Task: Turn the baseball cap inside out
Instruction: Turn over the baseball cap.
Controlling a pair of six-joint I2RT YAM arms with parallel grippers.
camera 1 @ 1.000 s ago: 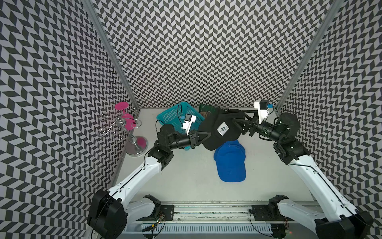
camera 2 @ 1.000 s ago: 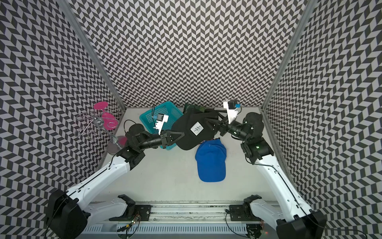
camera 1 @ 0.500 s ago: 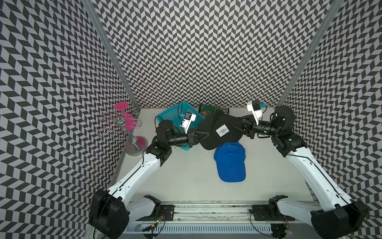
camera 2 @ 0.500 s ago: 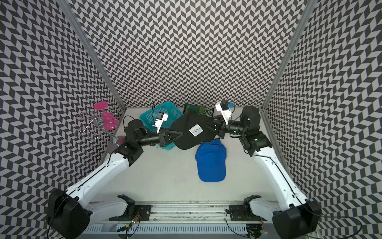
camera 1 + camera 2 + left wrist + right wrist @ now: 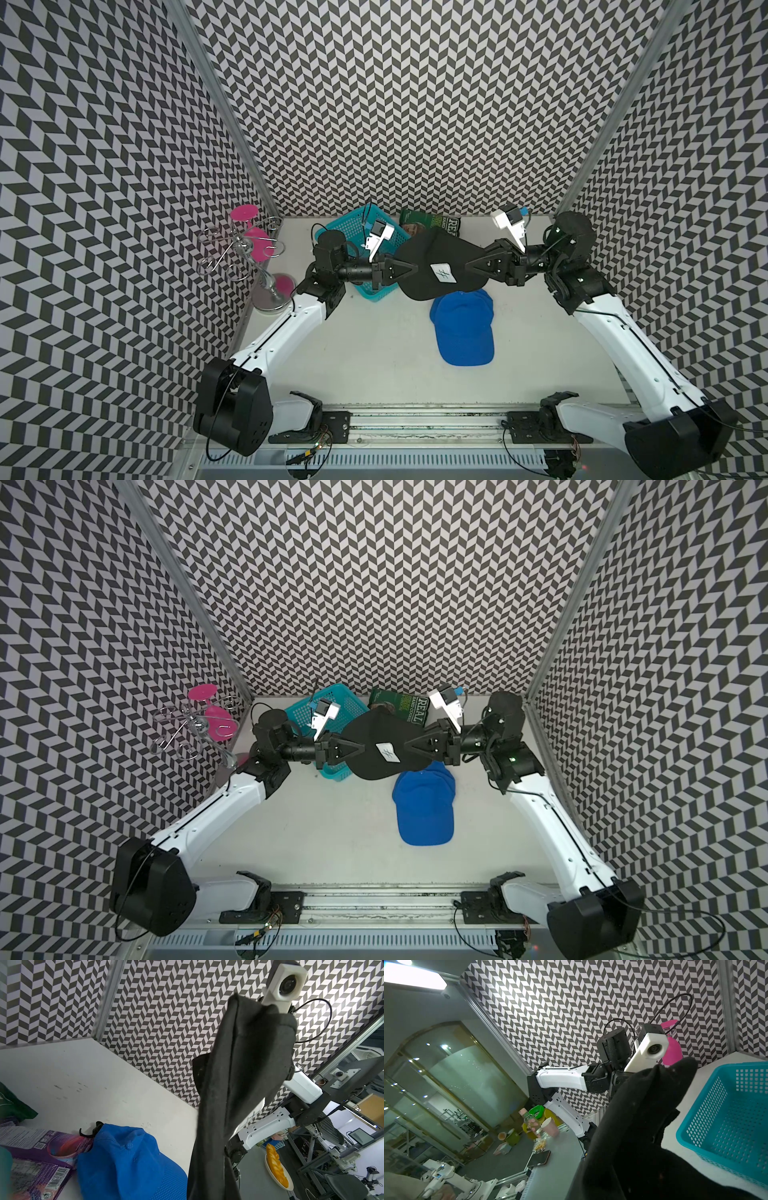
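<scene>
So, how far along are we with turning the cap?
Done: the black cap is lifted off the table. In hand: the left gripper and the right gripper pinch its opposite edges. To do: the turning itself; nothing shows the crown reversed yet. The blue cap lies on the table.

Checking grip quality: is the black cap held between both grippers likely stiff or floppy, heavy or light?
Probably floppy: the black cap sags in folds in the left wrist view. Likely light: edge pinches by the left gripper and right gripper alone hold it above the table. Its matte cloth seems unlikely to slip.
</scene>
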